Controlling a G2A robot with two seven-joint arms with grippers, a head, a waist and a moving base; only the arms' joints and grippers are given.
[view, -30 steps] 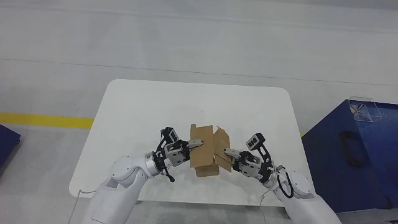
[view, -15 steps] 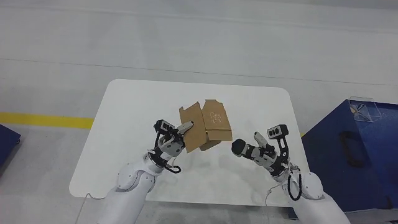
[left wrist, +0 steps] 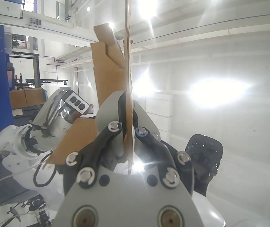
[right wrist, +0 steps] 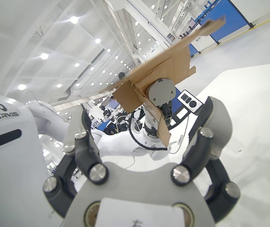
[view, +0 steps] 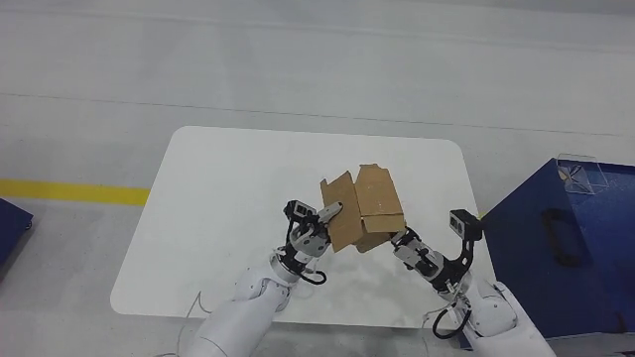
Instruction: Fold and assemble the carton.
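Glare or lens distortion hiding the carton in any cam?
Left wrist view: ceiling lights flare hard beside the carton, but the edge clamped in the left gripper is visible. Right wrist view: lamps are small spots, none over the carton; fisheye bends the roof beams. Top view: even light, no glare on the table.

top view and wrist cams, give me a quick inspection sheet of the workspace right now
surface: white table, rounded corners
job's things: brown carton, partly folded, flaps loose, held up above the table
clutter: nothing seen
grippers: left claw shut on the carton's edge; right claw open, near the carton, not gripping it
cables: black cable loops at both wrists
surroundings: blue cabinet beside the table; yellow floor line
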